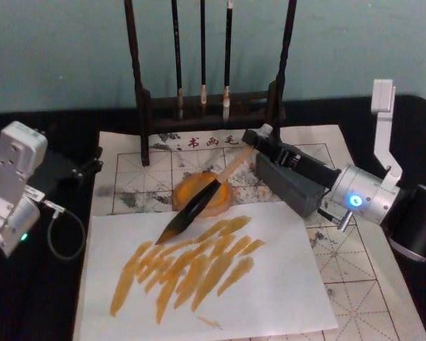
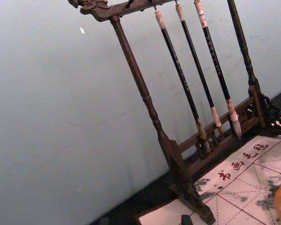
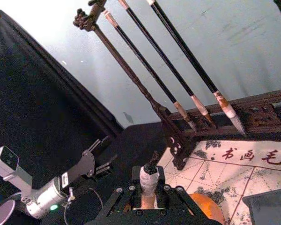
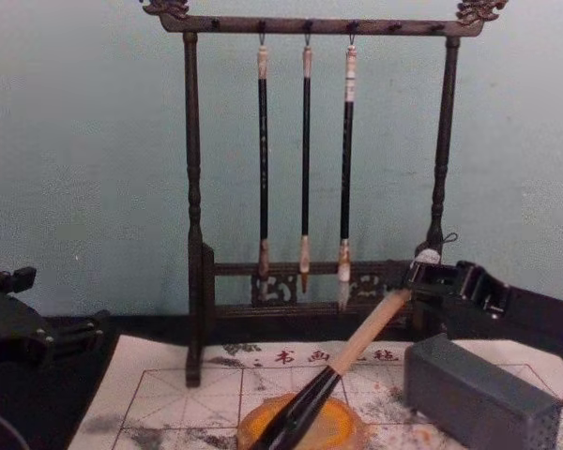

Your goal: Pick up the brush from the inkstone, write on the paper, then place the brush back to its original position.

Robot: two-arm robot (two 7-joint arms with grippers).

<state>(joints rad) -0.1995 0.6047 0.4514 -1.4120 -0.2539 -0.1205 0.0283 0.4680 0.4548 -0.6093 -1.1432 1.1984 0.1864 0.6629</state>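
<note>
While right gripper [image 1: 259, 142] clamps the thick tan-handled, black-bristled brush [image 1: 199, 204] at its top end | likely light, stiff handle, soft tip | left gripper [image 1: 85, 167] idle, spread, left edge of table [image 1: 35, 305].

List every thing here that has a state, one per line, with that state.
Brush: tilted, bristles down, held by its top end.
Right gripper: shut on the brush.
Left gripper: open, parked beside the paper.
White sheet: flat, streaked with orange strokes.
Thin brushes: hanging upright on the rack.
</note>
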